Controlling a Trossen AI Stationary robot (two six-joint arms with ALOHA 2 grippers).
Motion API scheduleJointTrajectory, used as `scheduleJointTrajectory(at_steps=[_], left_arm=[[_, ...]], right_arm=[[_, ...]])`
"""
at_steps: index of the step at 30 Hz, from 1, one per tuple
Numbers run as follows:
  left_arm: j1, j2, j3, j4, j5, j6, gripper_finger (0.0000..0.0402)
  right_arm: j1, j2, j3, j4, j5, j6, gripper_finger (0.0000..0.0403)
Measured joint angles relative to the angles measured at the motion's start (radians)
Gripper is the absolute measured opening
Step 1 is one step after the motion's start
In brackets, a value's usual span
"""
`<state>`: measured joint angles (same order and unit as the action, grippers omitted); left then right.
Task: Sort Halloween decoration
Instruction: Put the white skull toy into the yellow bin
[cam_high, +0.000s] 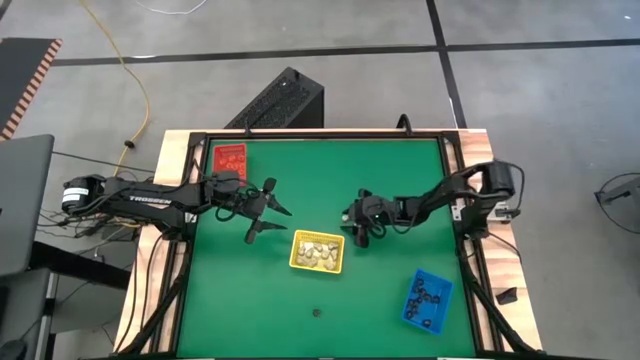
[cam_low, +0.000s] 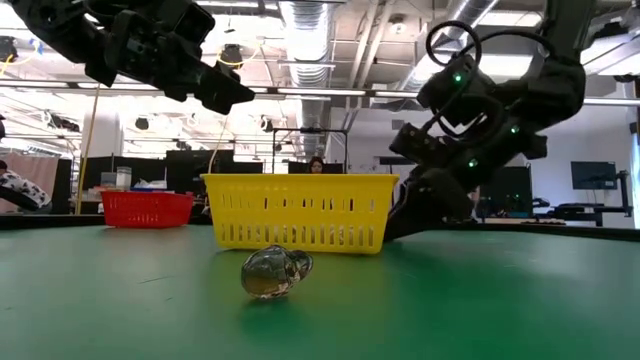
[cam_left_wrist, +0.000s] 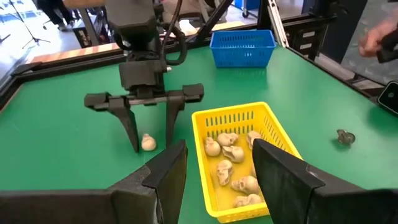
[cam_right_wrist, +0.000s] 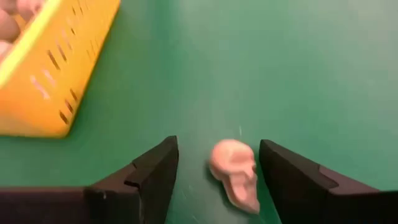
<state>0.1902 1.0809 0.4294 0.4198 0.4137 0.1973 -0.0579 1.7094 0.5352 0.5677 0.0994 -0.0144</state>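
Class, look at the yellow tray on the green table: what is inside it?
The yellow tray holds several cream-white skull trinkets, lying loose on its floor. Whatever lies beneath them, or behind the left gripper's near fingers, is covered.

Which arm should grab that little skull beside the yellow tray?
Right. The right gripper is open with the skull lying between its fingers; the left gripper hovers open, farther away.

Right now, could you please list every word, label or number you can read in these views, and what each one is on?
"TROSSEN": white lettering on the left arm in the high view, small but just legible.
Nothing else can be read: the red tray, yellow tray and blue tray show no legible text.
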Motion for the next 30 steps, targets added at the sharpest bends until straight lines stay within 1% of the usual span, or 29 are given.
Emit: scheduleJointTrajectory(at_steps=[4,7,10,13,14,18,20,23,26,28,30], left_arm=[[0.000,0.000,0.000,-0.002,-0.001,0.012,0.0174],[0.000,0.000,0.000,-0.013,-0.001,0.027,0.0173],[0.000,0.000,0.000,-0.014,-0.001,0.037,0.0173],[0.000,0.000,0.000,-0.014,-0.001,0.046,0.0173],[0.000,-0.004,0.000,-0.015,-0.002,0.046,0.0173],[0.000,-0.023,0.000,-0.026,-0.029,0.050,0.0174],[0.000,-0.040,0.000,-0.029,-0.055,0.046,0.0174],[0.001,-0.069,0.000,-0.049,-0.062,0.046,0.0174],[0.001,-0.097,0.000,-0.060,-0.062,0.049,0.0174],[0.001,-0.112,0.000,-0.075,-0.062,0.046,0.0173],[0.001,-0.122,0.000,-0.074,-0.061,0.045,0.0174]], right_arm=[[0.000,0.077,0.002,0.042,0.003,0.019,0.0259],[0.005,0.125,0.004,0.045,0.004,0.033,0.0242],[0.006,0.153,0.004,0.046,0.007,0.040,0.0200],[0.012,0.151,0.006,0.029,0.011,0.043,0.0139],[0.011,0.141,0.006,0.014,0.011,0.044,0.0123],[0.010,0.068,0.005,-0.053,0.009,0.044,0.0122],[0.006,0.009,0.005,-0.094,0.008,0.043,0.0122],[0.003,-0.096,0.002,-0.209,0.004,0.030,0.0122],[0.005,-0.204,0.034,-0.302,0.046,0.002,0.0122],[0.012,-0.265,0.056,-0.325,0.063,-0.010,0.0122],[0.028,-0.291,0.082,-0.314,0.056,-0.017,0.0122]])
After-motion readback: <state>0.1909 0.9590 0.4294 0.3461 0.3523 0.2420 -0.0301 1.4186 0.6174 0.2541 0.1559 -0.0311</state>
